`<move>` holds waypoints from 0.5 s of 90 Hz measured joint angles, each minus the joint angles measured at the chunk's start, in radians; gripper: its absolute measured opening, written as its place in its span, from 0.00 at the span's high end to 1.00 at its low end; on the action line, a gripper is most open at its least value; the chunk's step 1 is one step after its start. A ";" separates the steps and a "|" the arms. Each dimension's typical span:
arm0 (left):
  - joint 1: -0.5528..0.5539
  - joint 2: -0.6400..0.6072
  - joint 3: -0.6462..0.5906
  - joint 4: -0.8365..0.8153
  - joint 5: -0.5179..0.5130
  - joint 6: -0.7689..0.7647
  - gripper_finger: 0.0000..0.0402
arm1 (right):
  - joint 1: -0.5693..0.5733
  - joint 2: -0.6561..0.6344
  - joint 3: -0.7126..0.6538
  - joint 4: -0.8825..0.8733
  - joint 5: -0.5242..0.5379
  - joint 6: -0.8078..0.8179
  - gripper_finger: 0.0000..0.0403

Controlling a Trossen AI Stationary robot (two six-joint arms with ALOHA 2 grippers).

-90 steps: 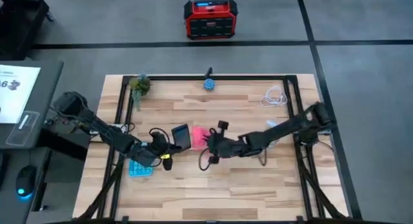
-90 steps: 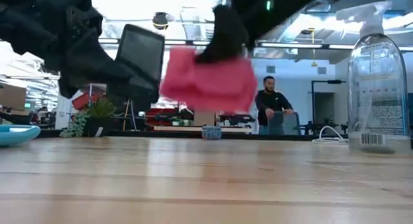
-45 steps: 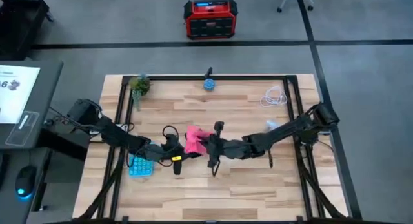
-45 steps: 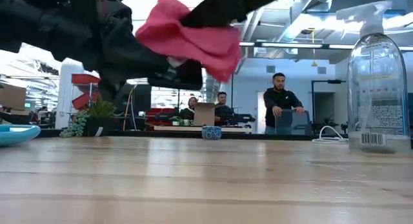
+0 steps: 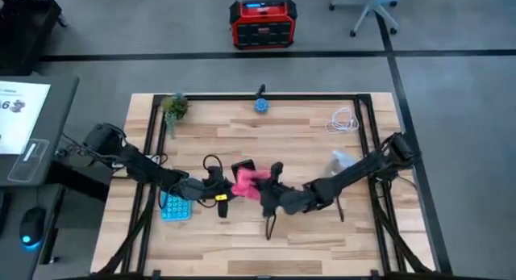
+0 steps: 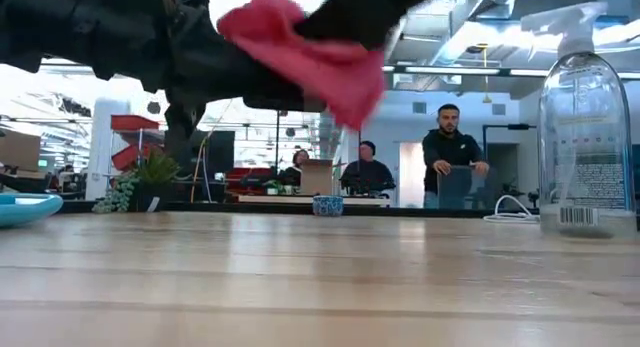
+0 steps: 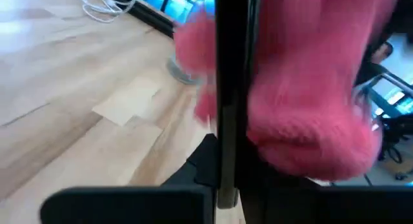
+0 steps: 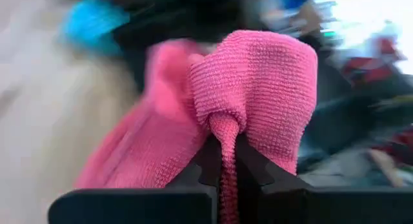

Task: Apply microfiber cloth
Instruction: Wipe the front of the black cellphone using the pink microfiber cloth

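Above the middle of the table, my left gripper [image 5: 223, 186] is shut on a black phone [image 7: 233, 69], which shows edge-on in the left wrist view. The pink-red microfiber cloth [image 5: 246, 181] lies bunched against one face of the phone [image 5: 242, 166]. My right gripper [image 5: 268, 190] is shut on the cloth [image 8: 258, 75] and comes at the phone from the table's right. In the low view the cloth [image 6: 310, 47] hangs well above the tabletop among the dark arms. My left gripper [image 7: 229, 169] pinches the phone's lower end [image 7: 226, 156] between its two fingers. The phone stands up out of the fingers, lifted clear of the table, with the cloth [image 7: 310, 88] against one face. My right gripper [image 8: 226, 156] pinches a gathered fold of the cloth [image 8: 226, 130] between its two fingers. The fingers come roughly level from the table's right. The rest of the cloth bulges ahead of the fingertips, clear of the table and against the phone.
A light blue calculator [image 5: 175, 207] lies near the left arm. A clear spray bottle [image 6: 585, 127] stands toward the right, with a white cable [image 5: 344, 120] at the far right. A small plant [image 5: 173, 106] and a blue cup [image 5: 262, 105] sit by the far edge. People stand in the room beyond.
My left gripper has moved toward the table's right with the phone and turned it, so its face now shows only partly from above. My right gripper has carried the cloth up and left against the phone, then shifted slightly toward the near edge with the cloth still on the phone.
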 joint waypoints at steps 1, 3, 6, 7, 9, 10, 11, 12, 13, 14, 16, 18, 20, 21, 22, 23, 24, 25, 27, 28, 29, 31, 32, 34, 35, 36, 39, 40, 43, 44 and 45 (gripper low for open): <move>0.000 0.000 0.001 -0.001 0.002 0.002 0.97 | -0.001 -0.001 0.001 0.017 0.010 -0.009 1.00; 0.000 0.000 0.004 -0.001 0.005 0.004 0.97 | -0.003 -0.001 0.001 0.041 0.022 -0.021 1.00; 0.000 0.000 0.008 0.000 0.007 0.007 0.97 | -0.007 -0.001 0.001 0.065 0.024 -0.035 1.00; 0.000 0.000 0.010 -0.001 0.007 0.008 0.97 | -0.007 -0.001 0.001 0.069 0.024 -0.037 1.00; 0.000 0.000 0.012 -0.003 0.009 0.010 0.97 | -0.008 0.000 0.001 0.071 0.023 -0.039 1.00; 0.000 0.000 0.012 -0.005 0.011 0.012 0.97 | -0.008 0.000 0.001 0.070 0.021 -0.039 1.00; 0.000 0.000 0.013 -0.007 0.012 0.013 0.97 | -0.008 0.000 0.001 0.067 0.017 -0.038 1.00; 0.000 0.000 0.013 -0.009 0.014 0.014 0.97 | -0.008 0.000 0.001 0.062 0.013 -0.038 1.00; 0.000 0.001 0.014 -0.012 0.016 0.015 0.97 | -0.008 0.000 0.001 0.057 0.008 -0.035 1.00; 0.000 0.001 0.014 -0.014 0.017 0.016 0.97 | -0.008 0.000 0.001 0.050 0.003 -0.032 1.00; -0.001 0.002 0.014 -0.015 0.020 0.016 0.97 | -0.008 0.000 0.001 0.033 -0.008 -0.022 1.00; -0.001 0.002 0.014 -0.019 0.022 0.016 0.97 | -0.008 0.000 0.001 0.011 -0.024 -0.009 1.00; -0.001 0.002 0.014 -0.021 0.023 0.016 0.97 | -0.006 -0.001 0.002 -0.015 -0.042 0.009 1.00; -0.001 0.002 0.014 -0.022 0.024 0.016 0.97 | -0.005 -0.002 0.002 -0.031 -0.052 0.017 1.00; -0.001 0.003 0.014 -0.024 0.024 0.017 0.97 | -0.004 -0.002 0.002 -0.046 -0.063 0.026 1.00; -0.001 0.003 0.014 -0.025 0.025 0.018 0.97 | -0.003 -0.002 0.003 -0.060 -0.075 0.036 1.00; -0.001 0.003 0.014 -0.026 0.025 0.019 0.97 | -0.001 -0.002 0.003 -0.074 -0.085 0.045 1.00; -0.001 0.003 0.014 -0.026 0.025 0.020 0.97 | 0.001 -0.002 0.003 -0.089 -0.096 0.054 1.00; -0.001 0.003 0.014 -0.027 0.025 0.022 0.97 | 0.004 -0.002 0.004 -0.119 -0.117 0.072 1.00; -0.001 0.003 0.014 -0.026 0.025 0.023 0.97 | 0.007 -0.002 0.004 -0.134 -0.126 0.081 1.00; -0.001 0.003 0.014 -0.025 0.025 0.024 0.97 | 0.009 -0.001 0.004 -0.149 -0.135 0.089 1.00; -0.001 0.003 0.015 -0.022 0.024 0.028 0.97 | 0.012 -0.001 0.003 -0.177 -0.153 0.106 1.00; -0.001 0.003 0.015 -0.020 0.024 0.030 0.97 | 0.014 0.000 0.002 -0.190 -0.161 0.114 1.00; -0.001 0.003 0.016 -0.019 0.024 0.034 0.97 | 0.018 0.001 0.002 -0.215 -0.179 0.128 1.00; -0.001 0.003 0.016 -0.018 0.024 0.035 0.97 | 0.020 0.001 0.002 -0.226 -0.186 0.133 1.00; -0.001 0.003 0.017 -0.017 0.024 0.035 0.97 | 0.020 0.001 0.002 -0.236 -0.192 0.138 1.00; -0.001 0.003 0.017 -0.017 0.023 0.037 0.97 | 0.024 0.002 0.001 -0.257 -0.205 0.144 1.00; -0.001 0.003 0.017 -0.017 0.023 0.037 0.97 | 0.024 0.002 0.001 -0.260 -0.206 0.144 1.00; -0.001 0.003 0.017 -0.016 0.020 0.039 0.97 | 0.024 0.002 0.001 -0.260 -0.206 0.140 1.00; -0.001 0.003 0.017 -0.015 0.018 0.039 0.97 | 0.024 0.002 0.001 -0.256 -0.206 0.137 1.00; -0.001 0.003 0.017 -0.014 0.017 0.040 0.97 | 0.024 0.002 0.001 -0.251 -0.203 0.135 1.00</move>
